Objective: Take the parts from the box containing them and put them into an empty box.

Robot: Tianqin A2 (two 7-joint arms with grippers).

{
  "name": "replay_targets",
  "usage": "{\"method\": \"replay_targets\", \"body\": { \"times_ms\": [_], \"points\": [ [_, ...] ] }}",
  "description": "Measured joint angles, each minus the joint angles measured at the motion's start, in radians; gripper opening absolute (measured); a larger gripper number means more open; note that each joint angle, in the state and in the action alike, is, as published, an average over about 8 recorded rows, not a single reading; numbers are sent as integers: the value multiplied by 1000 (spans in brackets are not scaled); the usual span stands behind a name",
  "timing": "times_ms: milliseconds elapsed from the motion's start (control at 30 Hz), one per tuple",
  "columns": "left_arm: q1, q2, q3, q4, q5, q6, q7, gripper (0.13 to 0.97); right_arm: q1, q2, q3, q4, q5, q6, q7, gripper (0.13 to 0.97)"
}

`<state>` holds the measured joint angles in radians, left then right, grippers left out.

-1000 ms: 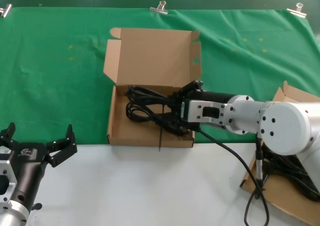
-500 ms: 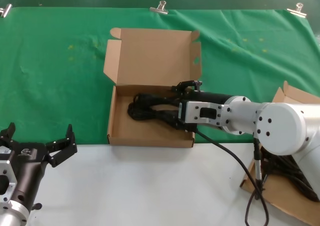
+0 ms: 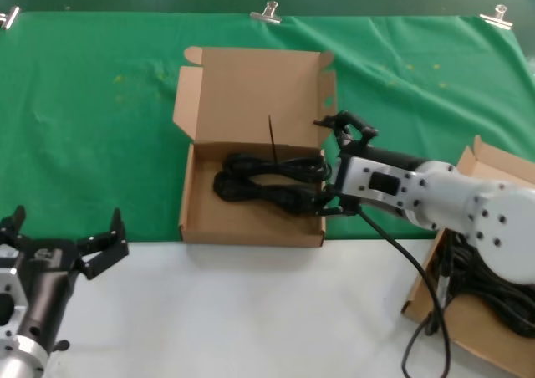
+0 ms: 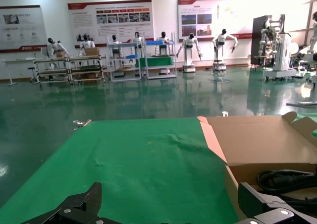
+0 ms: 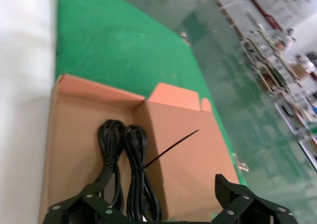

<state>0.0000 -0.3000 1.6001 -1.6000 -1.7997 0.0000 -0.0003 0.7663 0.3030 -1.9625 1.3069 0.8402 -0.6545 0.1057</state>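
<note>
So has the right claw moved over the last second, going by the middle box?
Yes. The right claw has pulled back toward the robot's right, from over the cords to the middle box's right wall.

Green cloth (image 3: 100,127) covers the far half of the white table (image 3: 234,311), pinned along the back edge by metal binder clips (image 3: 267,12).

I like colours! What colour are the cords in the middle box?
Black. The cords lie looped in the brown box; the head view shows it best.
</note>
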Motion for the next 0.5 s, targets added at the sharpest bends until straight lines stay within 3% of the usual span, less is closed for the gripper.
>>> {"method": "replay_targets", "body": {
  "times_ms": [167, 500],
  "points": [
    [0, 0, 0, 0, 0, 0, 0, 966, -44, 12, 46, 71, -11, -11, 56, 700],
    [0, 0, 0, 0, 0, 0, 0, 966, -100, 11, 73, 92, 59, 37, 48, 853]
  ]
}}
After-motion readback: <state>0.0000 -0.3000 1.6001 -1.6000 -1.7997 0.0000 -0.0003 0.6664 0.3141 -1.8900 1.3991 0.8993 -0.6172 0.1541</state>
